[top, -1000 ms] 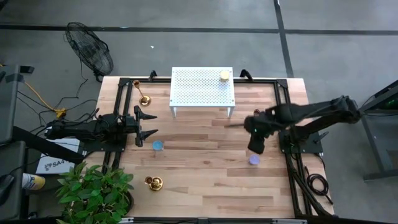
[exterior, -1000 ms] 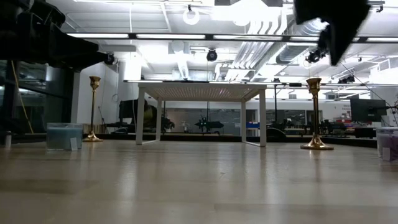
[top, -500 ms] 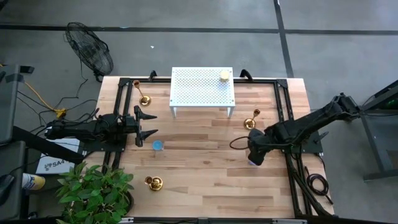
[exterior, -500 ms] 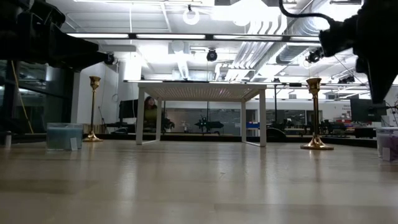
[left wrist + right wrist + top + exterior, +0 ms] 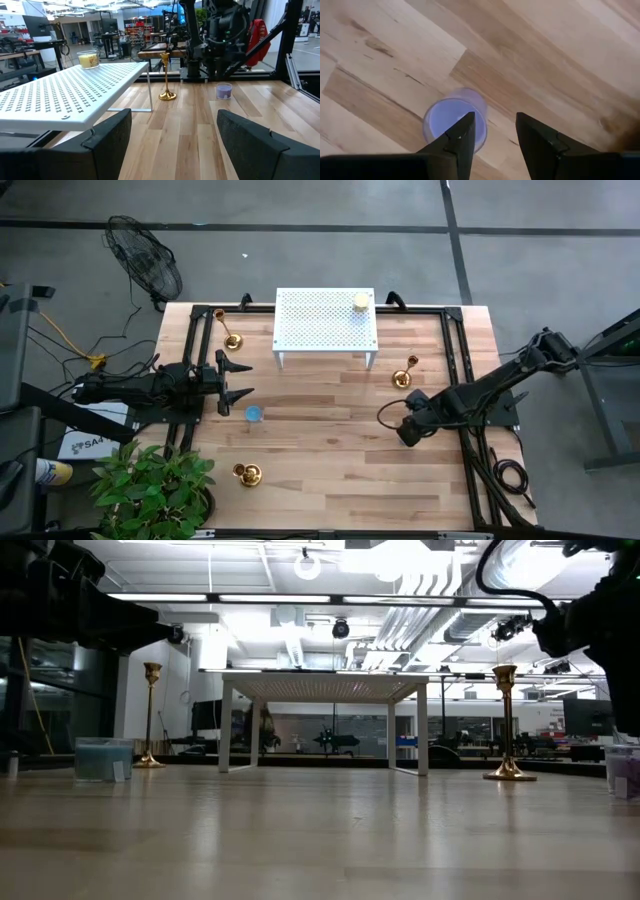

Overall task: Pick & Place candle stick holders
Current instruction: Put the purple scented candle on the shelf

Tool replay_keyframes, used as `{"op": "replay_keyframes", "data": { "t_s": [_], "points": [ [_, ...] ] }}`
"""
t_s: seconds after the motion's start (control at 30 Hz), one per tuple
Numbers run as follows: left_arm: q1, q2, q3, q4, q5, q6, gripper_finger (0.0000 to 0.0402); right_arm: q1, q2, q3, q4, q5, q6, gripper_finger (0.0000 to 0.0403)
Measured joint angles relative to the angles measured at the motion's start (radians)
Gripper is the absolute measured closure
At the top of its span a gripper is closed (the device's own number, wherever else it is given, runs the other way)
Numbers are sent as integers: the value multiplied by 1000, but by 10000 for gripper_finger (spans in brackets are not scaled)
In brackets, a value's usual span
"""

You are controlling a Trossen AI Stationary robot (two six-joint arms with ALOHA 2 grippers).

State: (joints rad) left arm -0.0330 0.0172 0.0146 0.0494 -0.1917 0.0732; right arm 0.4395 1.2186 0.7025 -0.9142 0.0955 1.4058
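Three gold candle stick holders stand upright on their round bases on the wooden table: one at the far left (image 5: 232,340), one at the near left (image 5: 247,473), and one to the right of the white stand (image 5: 403,377). My right gripper (image 5: 407,432) is open and points down over a purple candle (image 5: 451,122), which it hides in the high view. One finger (image 5: 462,137) stands over the candle's rim, and no touch shows. My left gripper (image 5: 237,380) waits open at the left side of the table, level with the table, and is empty (image 5: 172,145).
A white perforated stand (image 5: 325,320) at the far middle carries a yellow candle (image 5: 360,301). A blue candle (image 5: 254,414) sits near my left gripper. Black frame rails (image 5: 455,340) run along the table's left and right sides. Bare wood lies in the middle and near part.
My right gripper has moved toward the table's near edge and gone down over the purple candle, which it now covers in the high view. The arm has pulled toward the near edge, uncovering the right-hand holder. Nothing on the table has moved.
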Motion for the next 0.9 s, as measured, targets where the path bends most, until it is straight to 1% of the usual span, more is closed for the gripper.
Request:
{"op": "replay_keyframes", "data": {
  "t_s": [0.2,0.53,0.9],
  "points": [
    [0,0,0,0,0,0,112,20,5,0,12,-3,51,266],
    [0,0,0,0,0,0,112,34,47,1,22,-68,62,266],
    [0,0,0,0,0,0,112,34,75,1,22,-62,64,266]
  ]
}}
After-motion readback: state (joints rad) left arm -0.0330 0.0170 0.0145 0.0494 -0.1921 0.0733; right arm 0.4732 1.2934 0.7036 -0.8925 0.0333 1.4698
